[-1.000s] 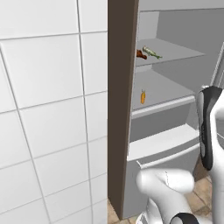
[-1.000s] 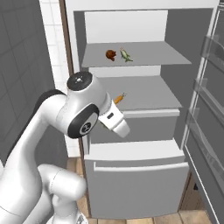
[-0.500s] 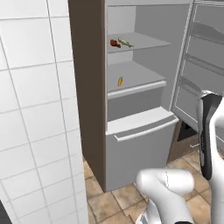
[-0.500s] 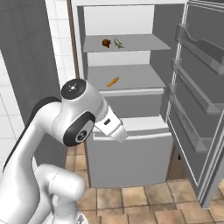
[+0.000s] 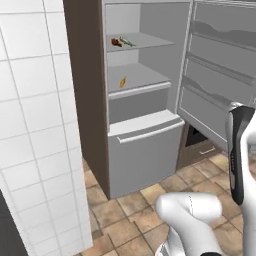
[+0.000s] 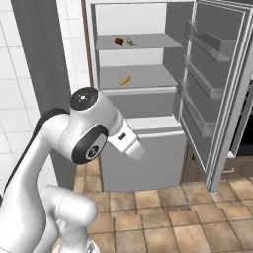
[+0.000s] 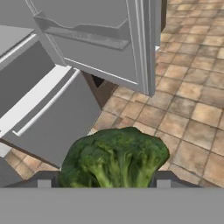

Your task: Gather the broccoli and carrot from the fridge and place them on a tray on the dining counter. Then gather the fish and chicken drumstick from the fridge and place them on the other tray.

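While fingers (image 7: pixel 103 183) clamp broccoli (image 7: pixel 114 157), fridge (image 6: pixel 143 99) open

White tiled wall (image 5: pixel 35 125) on the left, brown panel (image 5: pixel 85 85) beside the grey fridge (image 6: pixel 138 148). Fridge door (image 6: pixel 212 84) swung open to the right, shelves (image 6: pixel 136 76) lit evenly, freezer drawer (image 5: pixel 142 150) below. Tan tile floor (image 6: pixel 173 217); dark cabinet (image 6: pixel 244 123) behind the door.

Fridge door (image 6: pixel 217 94): swung wide open, shelf fronts unblocked.
Carrot (image 6: pixel 125 80): alone on its shelf, open space around.
Upper shelf (image 6: pixel 148 42): right half bare.
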